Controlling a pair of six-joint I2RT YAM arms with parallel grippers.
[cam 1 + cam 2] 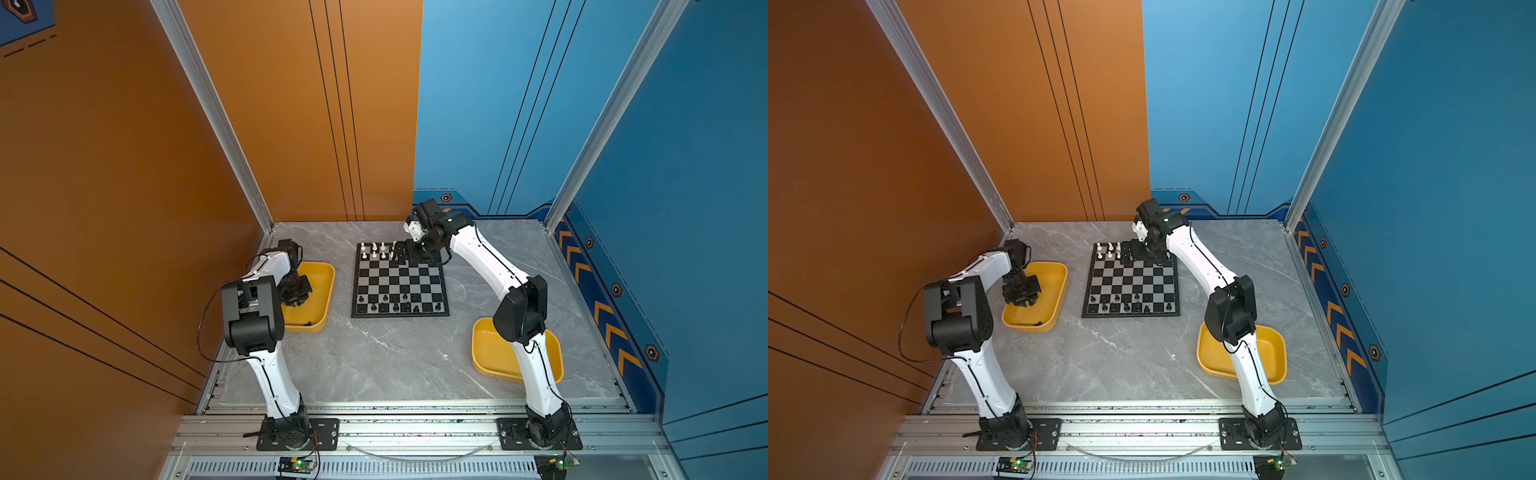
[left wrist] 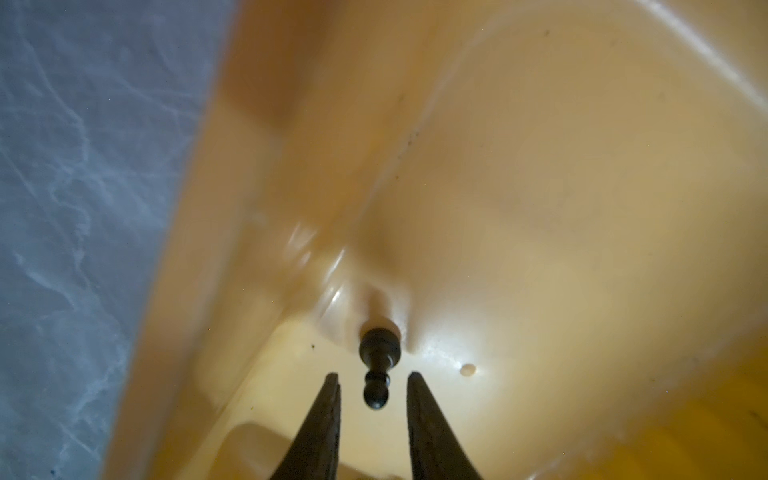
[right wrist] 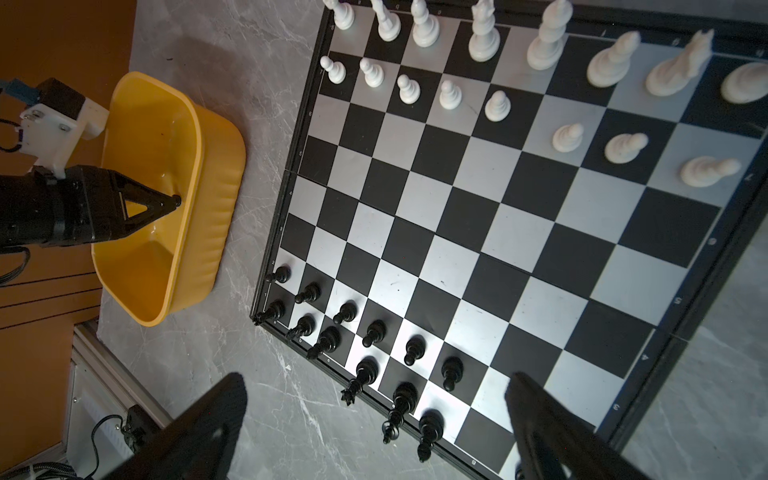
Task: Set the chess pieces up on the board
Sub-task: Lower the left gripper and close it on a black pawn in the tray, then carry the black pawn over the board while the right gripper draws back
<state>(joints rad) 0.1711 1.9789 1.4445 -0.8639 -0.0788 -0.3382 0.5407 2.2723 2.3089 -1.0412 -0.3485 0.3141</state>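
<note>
- Left claw (image 2: 374, 376) is hanging in the tray (image 1: 329, 286), left of centre, jaws slightly parted around a black pawn (image 2: 379, 345), not gripping it.
- Right claw (image 3: 376, 381) is gaping wide, empty, over the board (image 1: 401, 282) at mid-frame.
- White pieces (image 1: 374, 246) are standing along its top edge, black pieces (image 1: 395, 306) along the bottom.

Your left arm (image 1: 270, 382) and right arm (image 1: 536, 374) show white shells, black joint housings, thin black cables (image 1: 198, 332); your left gripper (image 2: 374, 376) has dark tapered fingers (image 2: 320, 428).
</note>
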